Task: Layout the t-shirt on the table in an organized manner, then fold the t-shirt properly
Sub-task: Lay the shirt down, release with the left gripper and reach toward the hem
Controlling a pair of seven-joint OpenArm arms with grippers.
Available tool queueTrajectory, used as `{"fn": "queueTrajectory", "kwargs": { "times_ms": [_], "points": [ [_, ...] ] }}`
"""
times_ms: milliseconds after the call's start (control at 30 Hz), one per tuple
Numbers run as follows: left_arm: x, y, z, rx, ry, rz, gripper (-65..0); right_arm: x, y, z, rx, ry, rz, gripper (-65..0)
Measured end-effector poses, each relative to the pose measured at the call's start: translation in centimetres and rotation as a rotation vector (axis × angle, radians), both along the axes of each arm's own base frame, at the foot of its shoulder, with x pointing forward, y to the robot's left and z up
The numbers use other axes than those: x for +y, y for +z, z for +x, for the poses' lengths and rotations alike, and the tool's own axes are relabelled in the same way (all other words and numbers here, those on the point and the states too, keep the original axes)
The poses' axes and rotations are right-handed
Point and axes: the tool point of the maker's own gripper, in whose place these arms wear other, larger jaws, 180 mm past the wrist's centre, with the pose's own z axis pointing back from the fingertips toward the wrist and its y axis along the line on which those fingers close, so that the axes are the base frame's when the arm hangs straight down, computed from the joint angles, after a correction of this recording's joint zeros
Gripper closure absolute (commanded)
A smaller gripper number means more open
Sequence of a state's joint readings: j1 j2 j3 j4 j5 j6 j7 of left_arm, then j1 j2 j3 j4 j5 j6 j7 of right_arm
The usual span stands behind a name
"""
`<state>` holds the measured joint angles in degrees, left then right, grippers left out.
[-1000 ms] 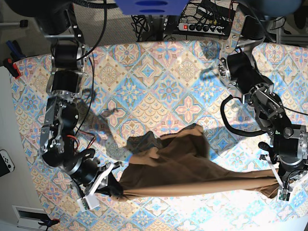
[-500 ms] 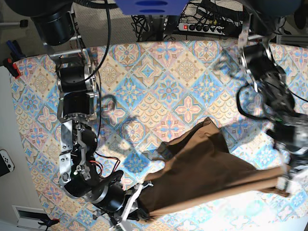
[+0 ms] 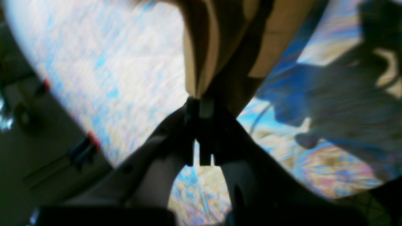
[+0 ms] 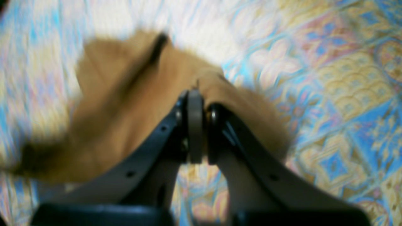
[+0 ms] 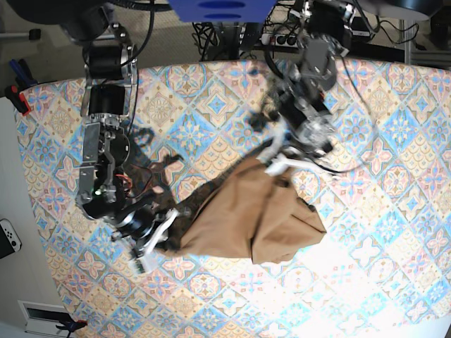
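base view: t-shirt (image 5: 257,215) bunched between both end effectors

Two black-and-silver jointed arms, black cables, red wires, pale fingers on left hand (image 5: 275,163) and right hand (image 5: 156,243).

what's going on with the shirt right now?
Both arms have the t-shirt pinched. The right gripper holds one edge up above the table; the left gripper holds another part near the middle of the table. In both wrist views the jaws are shut on tan cloth. The shirt is bunched and creased between them, not laid flat, so no folding yet. The wrist views are blurred.
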<state>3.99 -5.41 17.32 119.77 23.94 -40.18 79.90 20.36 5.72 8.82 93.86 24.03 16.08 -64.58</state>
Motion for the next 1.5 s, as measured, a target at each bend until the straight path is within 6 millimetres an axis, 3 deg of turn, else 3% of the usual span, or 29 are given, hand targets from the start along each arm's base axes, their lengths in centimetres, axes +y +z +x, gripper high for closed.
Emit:
{"fn": "queueTrajectory", "kwargs": {
  "times_ms": [67,167,333,533,633,733,800,867,933,1000,1133,1233,1367,1500],
  "points": [
    [-2.0,0.0,-0.4,0.003,-0.058,-0.007,0.0,-1.6,-1.1,-0.7,0.022,-0.044,0.030,0.0],
    [-5.5,-0.1,-1.4,0.010,-0.179,-0.013,0.0,-5.0,-5.0,-2.8,0.144,-0.143,0.026,0.0],
    [-11.1,-0.2,-2.7,0.019,-0.348,-0.040,0.0,-10.3,-4.4,-2.3,0.111,-0.308,0.110,0.0],
    [-17.9,0.5,-3.4,0.011,-0.520,-0.066,0.0,-17.1,-9.8,-5.0,0.256,-0.521,0.188,0.0],
    [-20.4,0.2,-3.6,0.020,-0.588,-0.035,0.0,-19.5,-8.9,-3.9,0.178,-0.569,0.202,0.0],
    [-23.1,0.4,-4.1,0.013,-0.663,-0.018,0.0,-20.3,-10.0,-3.9,0.202,-0.581,0.209,0.0],
    [-23.4,-0.1,-4.2,0.015,-0.680,0.007,0.0,-20.4,-11.3,-4.7,0.249,-0.582,0.199,0.0],
    [-22.1,-0.7,-3.6,0.001,-0.647,0.086,0.0,-20.6,-11.7,-5.1,0.264,-0.586,0.190,-10.3],
    [-21.5,-0.6,-3.4,-0.020,-0.635,0.132,-6.4,-21.0,-11.1,-4.9,0.245,-0.591,0.185,-20.2],
    [-21.9,-0.3,-3.6,-0.037,-0.651,0.139,-14.3,-20.9,-10.3,-4.5,0.216,-0.587,0.184,-25.9],
    [-22.2,0.5,-3.5,-0.057,-0.655,0.107,-26.4,-21.0,-8.2,-4.1,0.156,-0.580,0.162,-27.1],
    [-22.0,3.7,-2.7,-0.132,-0.614,0.012,-31.5,-21.3,-6.6,-3.7,0.110,-0.578,0.150,-27.1],
    [-20.0,7.3,-0.1,-0.240,-0.503,-0.079,-32.7,-21.1,-6.9,-3.9,0.123,-0.571,0.143,-27.1],
    [-18.3,7.5,2.6,-0.266,-0.435,-0.170,-33.1,-21.1,-7.2,-4.1,0.126,-0.570,0.142,-27.1]
  ]
}}
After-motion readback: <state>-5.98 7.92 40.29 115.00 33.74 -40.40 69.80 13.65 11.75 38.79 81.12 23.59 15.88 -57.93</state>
